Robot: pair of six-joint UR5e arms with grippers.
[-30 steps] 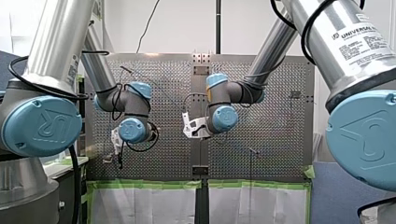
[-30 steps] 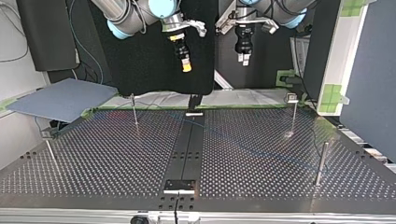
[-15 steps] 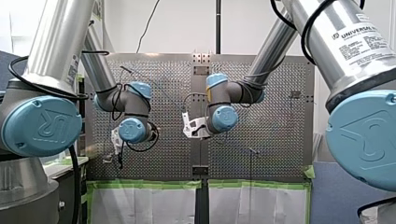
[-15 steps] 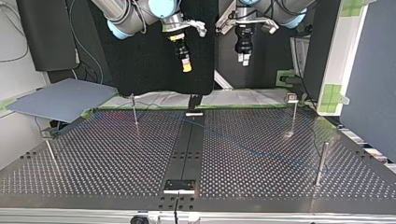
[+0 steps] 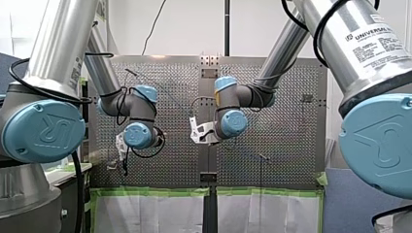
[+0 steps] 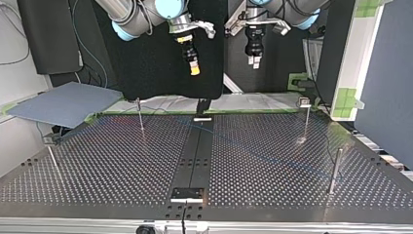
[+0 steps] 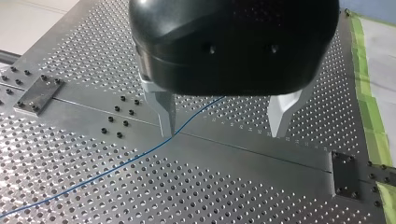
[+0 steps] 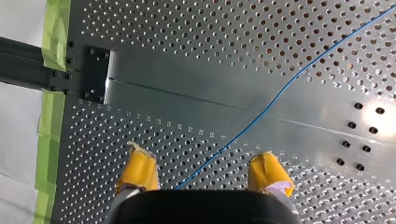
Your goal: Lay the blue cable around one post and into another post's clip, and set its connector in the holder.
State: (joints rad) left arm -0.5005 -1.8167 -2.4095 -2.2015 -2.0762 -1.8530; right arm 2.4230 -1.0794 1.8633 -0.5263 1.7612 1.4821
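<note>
The thin blue cable [image 6: 253, 153] lies loose on the perforated table [image 6: 97, 165], running slantwise across the middle plate; its connector does not show. Both grippers hang high above the table, apart from the cable. My left gripper [image 6: 253, 60], at the top view's right, is open. In the left wrist view its metal fingers [image 7: 163, 107] stand wide with the cable [image 7: 116, 165] far below them. My right gripper [image 6: 194, 69] is open too. Its yellow pads [image 8: 138, 169] stand apart, and the cable [image 8: 271, 105] crosses the plate beneath.
Thin upright posts stand on the table: one [image 6: 140, 116] at the back left of the top view, one with a clip on top [image 6: 306, 119] at the back right, one [image 6: 334, 170] near the right edge, one [image 6: 51, 158] at the left. Green tape [image 8: 53, 70] marks the table's edge.
</note>
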